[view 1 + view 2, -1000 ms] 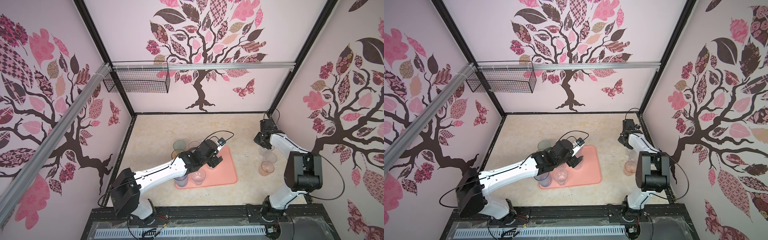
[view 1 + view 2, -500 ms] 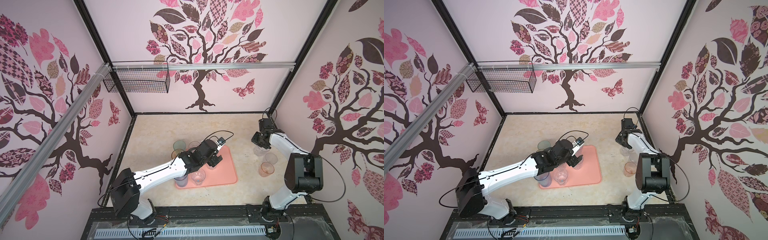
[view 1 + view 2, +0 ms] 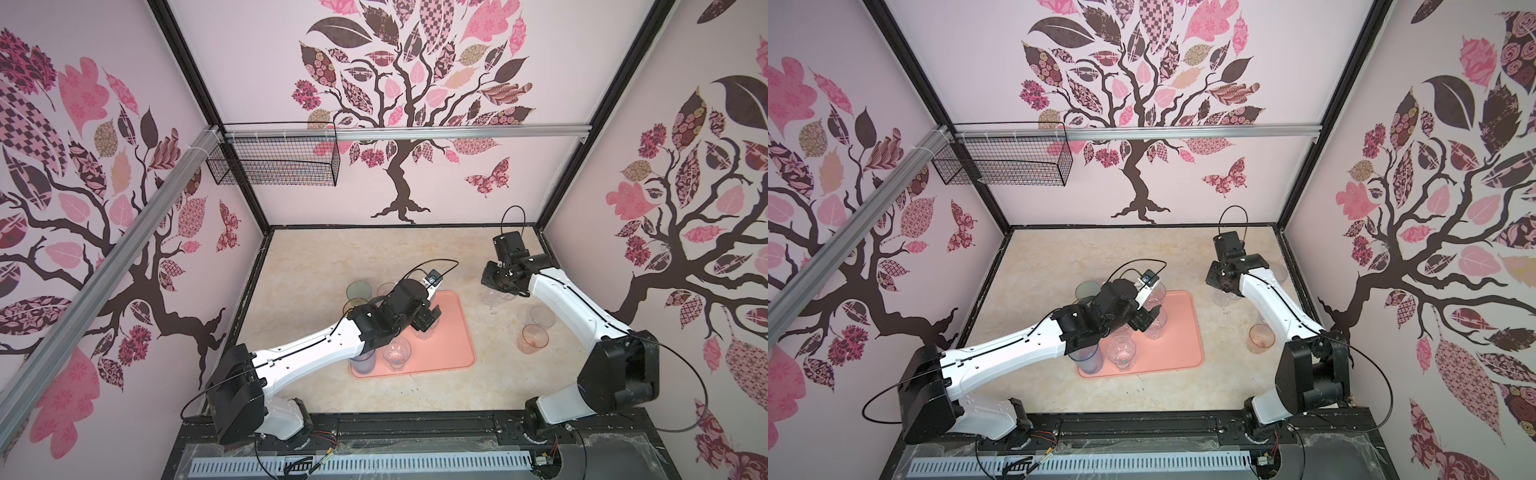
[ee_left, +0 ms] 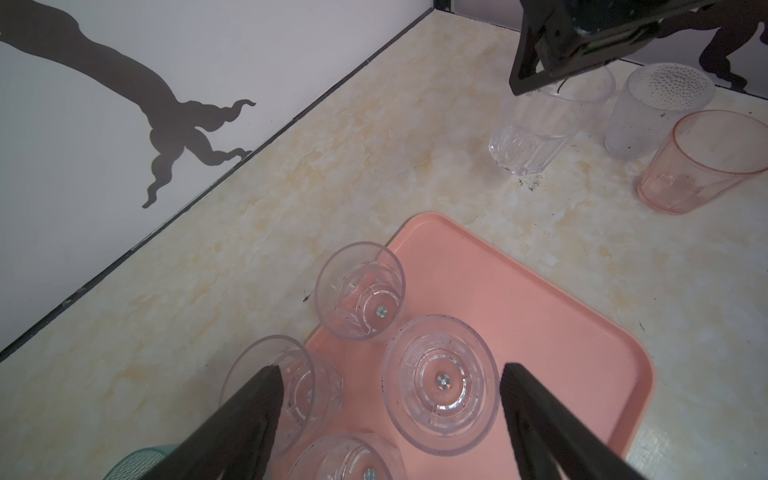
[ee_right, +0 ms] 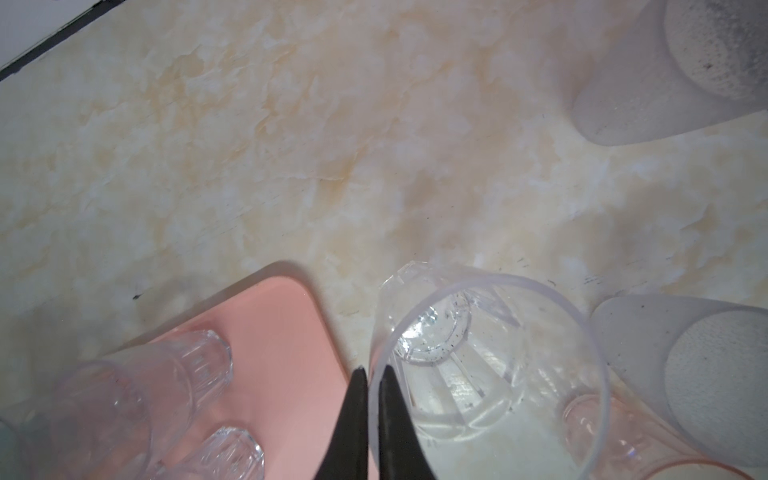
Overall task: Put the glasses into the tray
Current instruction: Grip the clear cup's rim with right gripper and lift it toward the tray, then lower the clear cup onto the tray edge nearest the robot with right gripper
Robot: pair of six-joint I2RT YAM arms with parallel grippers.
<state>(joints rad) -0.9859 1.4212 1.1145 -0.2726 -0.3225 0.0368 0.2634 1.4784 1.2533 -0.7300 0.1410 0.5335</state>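
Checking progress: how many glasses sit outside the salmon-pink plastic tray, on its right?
4: clear faceted glass pinched by right tool; frosted clear glass beside pinkish-orange transparent glass; second frosted glass farther off. More may be hidden.

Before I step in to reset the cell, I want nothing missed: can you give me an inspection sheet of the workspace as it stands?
Surface: beige marbled tabletop, dark specks.
Job's things: salmon-pink tray holds clear faceted tumblers and a bluish tumbler; teal tumbler, dimpled tumbler and pinkish-orange tumbler stand off it.
Clutter: nothing seen.
Grippers: left gripper open above the tray; right gripper shut on the rim of a ribbed clear tumbler, off the tray.
Cables: black cable loops at both wrists.
Surroundings: tree-decal walls, black wire basket on the aluminium rail.
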